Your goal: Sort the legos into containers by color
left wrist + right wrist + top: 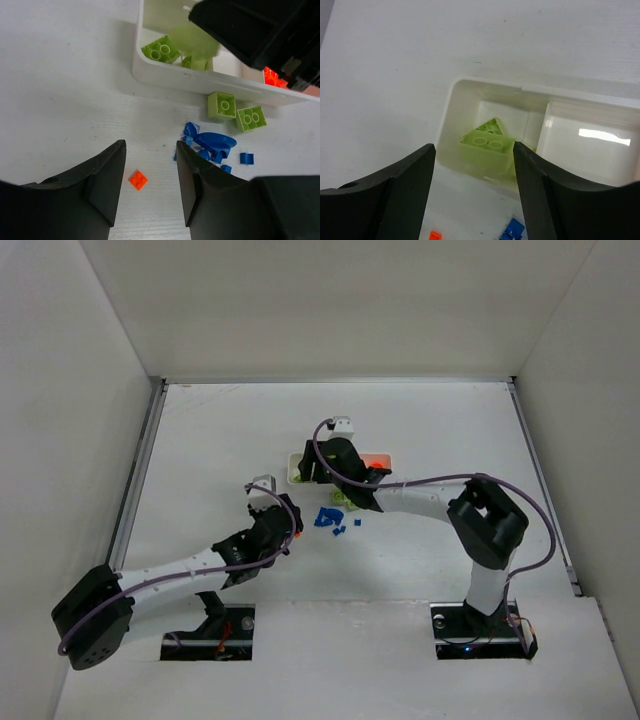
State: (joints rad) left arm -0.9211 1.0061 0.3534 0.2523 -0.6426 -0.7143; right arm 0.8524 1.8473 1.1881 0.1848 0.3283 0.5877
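Setting: white table (200, 440) boxed in by plain white walls (60, 390).
Tray: long white plastic tray (165, 80) with three compartments, at mid-table, partly under the right arm.
Left gripper: left gripper (150, 150) is part open and empty. Its fingers stand either side of a tiny flat orange-red plastic brick (138, 179) on the table, touching neither.
Right gripper: right gripper (474, 145) is spread over the tray's end compartment. A lime green square plastic brick (487, 150) sits between the fingers with a gap showing on one side, so read it as let go.
Handling: expect light, rigid, smooth plastic. It won't crush, but it will squirt out of a skewed pinch.
Hold: pinch across two flat side walls, not the studs. The orange-red brick is thin, so you would need the fingertips right down at the table.
Count, lime green: five. One is at the right gripper and two resting bricks (161, 50) lie in the end compartment. Two loose bricks (222, 105) lie just beside the tray's near wall.
Count, orange-red: two showing. One is loose, and one tray brick (272, 77) is half hidden by the right gripper.
Count, blue: blue plastic heap (210, 142) lies on the table near the loose green pair. It holds perhaps six pieces, too overlapped for a firm count.
Middle compartment: middle compartment (585, 145) shows no brick, so it looks free for blue.
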